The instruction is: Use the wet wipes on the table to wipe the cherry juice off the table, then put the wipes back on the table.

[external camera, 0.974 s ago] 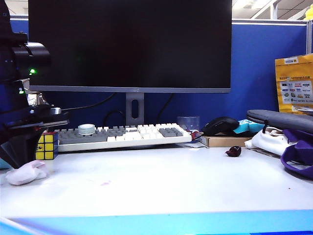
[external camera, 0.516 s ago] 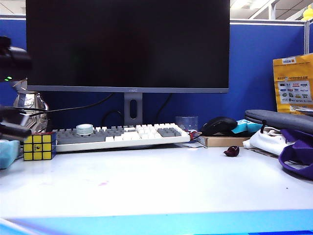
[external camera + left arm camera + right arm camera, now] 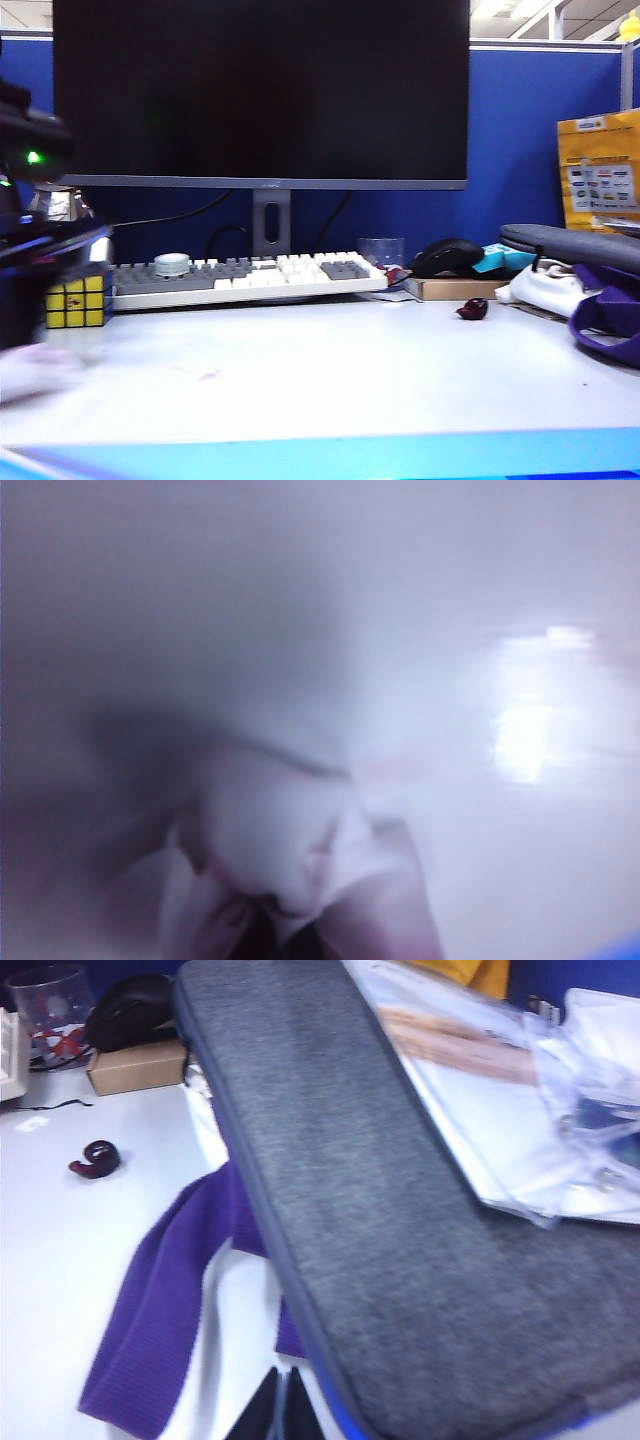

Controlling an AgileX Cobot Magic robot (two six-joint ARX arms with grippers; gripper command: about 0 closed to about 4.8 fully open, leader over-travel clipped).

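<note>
The left gripper (image 3: pixel 35 345) is at the far left side of the table (image 3: pixel 400 380) in the exterior view, low over the surface and very blurred. It is closed on the wet wipes (image 3: pixel 290 850), which the left wrist view shows as a soft white lump with pink tinges just in front of the camera; in the exterior view the wipes appear only as a pale smear (image 3: pixel 35 368) under the dark arm. The cherry juice (image 3: pixel 211 375) lies as a small faint pink spot on the white top, near the front, to the right of the wipes and apart from them. A dark red cherry (image 3: pixel 474 309) rests further right, near the brown box (image 3: pixel 455 288). Behind stand the keyboard (image 3: pixel 250 277), the colour cube (image 3: pixel 76 302) and the big black monitor (image 3: pixel 260 95). The right gripper (image 3: pixel 281 1410) is seen only in its own wrist view, its two dark fingertips together and holding nothing, above the table beside a purple strap (image 3: pixel 160 1310) and a grey padded case (image 3: pixel 400 1210).
</note>
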